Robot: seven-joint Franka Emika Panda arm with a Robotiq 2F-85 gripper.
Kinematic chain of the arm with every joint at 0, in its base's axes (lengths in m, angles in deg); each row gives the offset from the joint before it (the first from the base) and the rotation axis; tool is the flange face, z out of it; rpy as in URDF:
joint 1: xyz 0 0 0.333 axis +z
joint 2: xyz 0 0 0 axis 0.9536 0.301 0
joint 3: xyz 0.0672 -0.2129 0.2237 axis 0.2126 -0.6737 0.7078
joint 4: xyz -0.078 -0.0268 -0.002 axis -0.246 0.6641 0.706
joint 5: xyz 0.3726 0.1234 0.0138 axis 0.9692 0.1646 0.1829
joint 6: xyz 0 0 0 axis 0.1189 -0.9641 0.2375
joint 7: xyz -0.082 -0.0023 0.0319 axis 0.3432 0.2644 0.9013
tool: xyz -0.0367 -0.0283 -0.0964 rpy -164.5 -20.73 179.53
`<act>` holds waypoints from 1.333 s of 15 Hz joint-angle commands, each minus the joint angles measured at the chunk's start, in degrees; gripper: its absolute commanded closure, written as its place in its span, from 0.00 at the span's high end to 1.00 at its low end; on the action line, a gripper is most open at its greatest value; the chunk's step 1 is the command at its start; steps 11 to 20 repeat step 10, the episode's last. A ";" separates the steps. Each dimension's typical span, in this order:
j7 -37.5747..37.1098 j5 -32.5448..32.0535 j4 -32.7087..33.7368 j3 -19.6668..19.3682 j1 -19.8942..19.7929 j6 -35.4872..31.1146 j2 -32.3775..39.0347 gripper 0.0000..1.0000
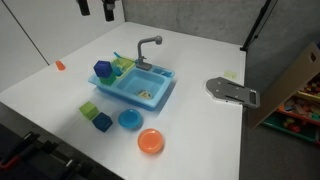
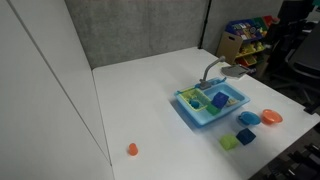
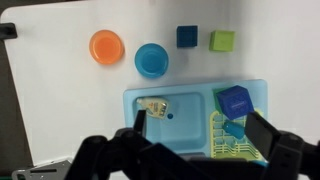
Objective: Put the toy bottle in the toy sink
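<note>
The toy sink (image 3: 187, 128) is a light-blue basin in the lower middle of the wrist view. It also shows in both exterior views (image 1: 152, 101) (image 2: 203, 117), with a grey faucet (image 1: 148, 46). The toy bottle (image 3: 153, 106), cream-white and stubby, lies inside the basin near its left corner. It shows as a small pale spot in an exterior view (image 1: 143, 94). My gripper (image 3: 200, 135) is open and empty. It hangs above the sink, with one finger by the bottle and one over the rack. Its dark fingertips show at the top of an exterior view (image 1: 97, 8).
A dark blue cube (image 3: 236, 100) sits on a green cube by the sink's green rack (image 3: 238, 145). An orange plate (image 3: 106, 46), a round blue bowl (image 3: 152, 60), a blue cube (image 3: 187, 37) and a green cube (image 3: 222, 41) lie beside the sink. A grey metal plate (image 1: 232, 91) is at the table edge.
</note>
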 commanded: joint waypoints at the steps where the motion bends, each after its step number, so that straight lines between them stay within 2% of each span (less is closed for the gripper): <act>1: 1.81 0.79 0.66 0.15 0.08 4.14 -5.31 1.00; 5: 1.96 0.89 0.93 0.10 0.07 5.58 -8.84 1.00; 6: 0.42 0.03 0.25 0.36 -0.05 4.13 -7.61 1.00; 20: 0.51 0.03 0.23 0.36 -0.05 4.31 -8.79 1.00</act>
